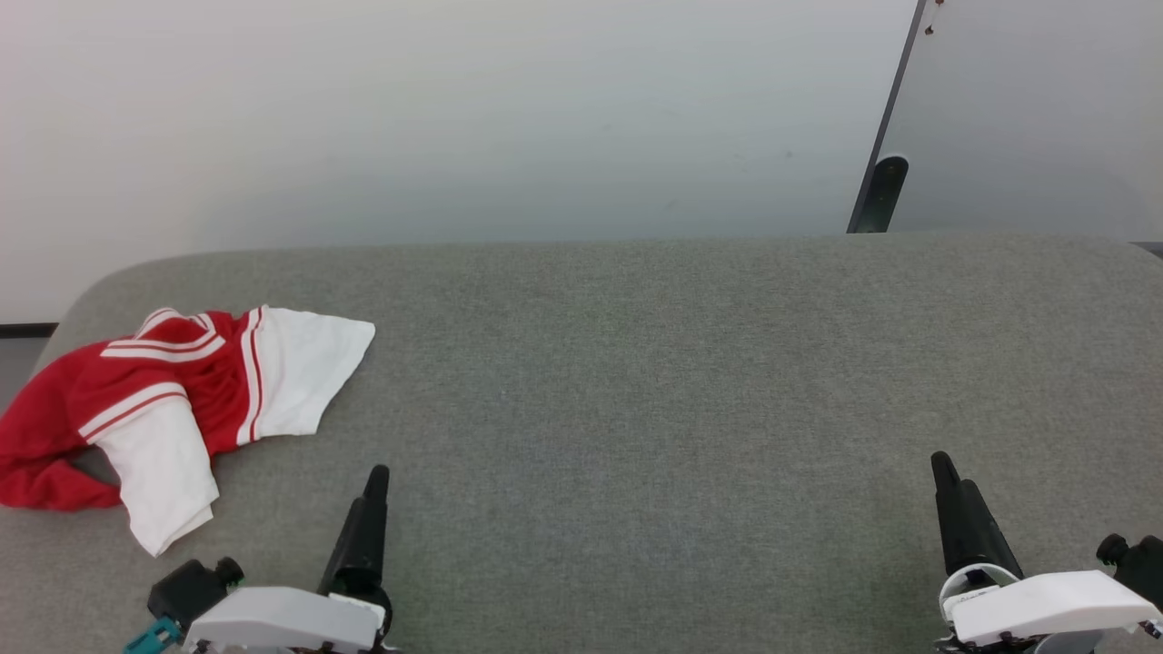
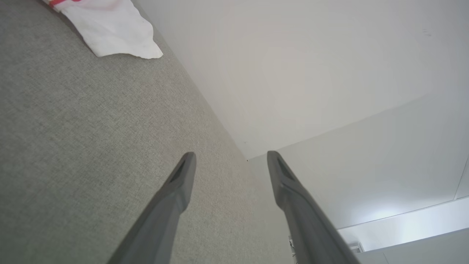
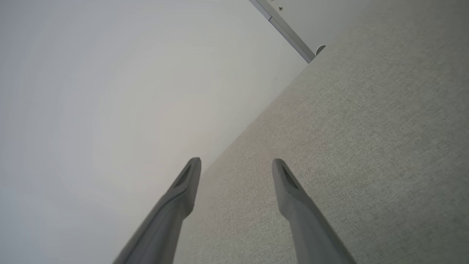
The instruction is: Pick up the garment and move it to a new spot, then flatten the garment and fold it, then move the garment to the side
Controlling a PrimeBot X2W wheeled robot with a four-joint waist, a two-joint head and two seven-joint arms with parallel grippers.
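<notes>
The garment (image 1: 173,400) lies crumpled at the far left of the grey table (image 1: 636,381), red with white sleeves and white stripes. One white sleeve of the garment (image 2: 110,31) shows at the top left of the left wrist view. My left gripper (image 1: 372,486) is raised above the table at the front left, just right of the shirt and apart from it. Its fingers stand open with nothing between them, as the left gripper (image 2: 229,157) shows in its own wrist view. My right gripper (image 1: 945,468) sits at the front right, far from the shirt; the right gripper (image 3: 236,163) is open and empty.
A pale wall (image 1: 454,118) runs behind the table's far edge. A dark post (image 1: 879,195) and a second white panel (image 1: 1036,109) stand at the back right. The table's far left corner is rounded.
</notes>
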